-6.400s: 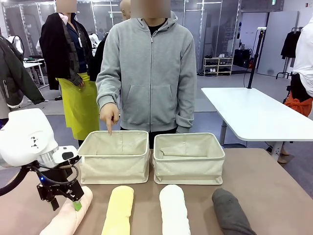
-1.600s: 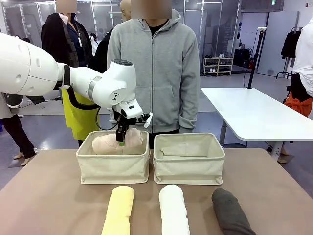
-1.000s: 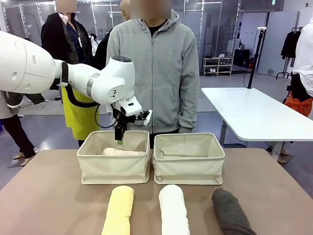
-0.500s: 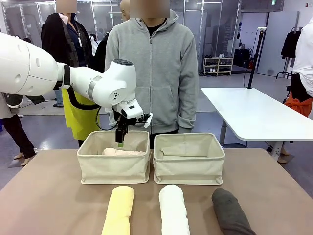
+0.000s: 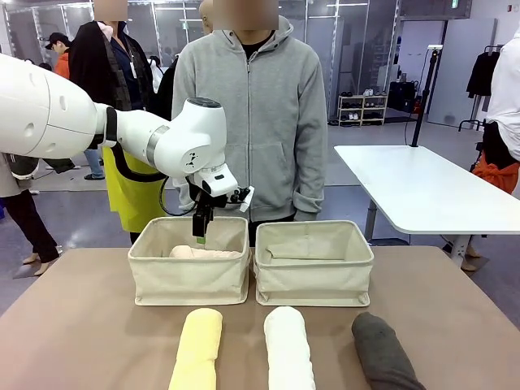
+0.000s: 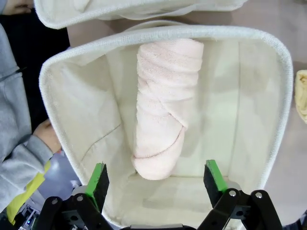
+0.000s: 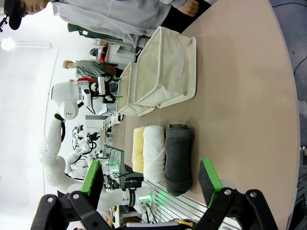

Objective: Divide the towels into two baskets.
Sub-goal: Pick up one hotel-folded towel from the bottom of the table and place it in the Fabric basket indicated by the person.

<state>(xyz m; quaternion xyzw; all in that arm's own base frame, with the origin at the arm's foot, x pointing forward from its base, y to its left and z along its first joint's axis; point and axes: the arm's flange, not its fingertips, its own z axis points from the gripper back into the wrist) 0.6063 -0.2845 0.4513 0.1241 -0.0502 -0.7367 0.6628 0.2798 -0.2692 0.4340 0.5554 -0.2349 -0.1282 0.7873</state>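
Observation:
The pale pink towel (image 5: 203, 253) lies inside the left basket (image 5: 188, 278); the left wrist view shows this pink towel (image 6: 163, 105) lengthwise in the basket (image 6: 283, 96). My left gripper (image 5: 200, 232) hangs open just above it with nothing between its fingers; in its own view the gripper (image 6: 156, 179) frames the roll's near end. The right basket (image 5: 314, 276) holds no towel. Yellow (image 5: 197, 349), white (image 5: 289, 349) and dark grey (image 5: 383, 353) towels lie side by side on the table's near edge. My right gripper (image 7: 151, 179) is open, off to the side of the towels.
A person in a grey hoodie (image 5: 252, 114) stands right behind the baskets, arms at the sides. The brown table (image 5: 455, 309) has free room on both sides of the baskets. A white table (image 5: 414, 191) stands farther back at the right.
The pink towel went from my left gripper's hold into the left basket. The gripper let go of it and has since risen slightly; in the last half second it has barely moved.

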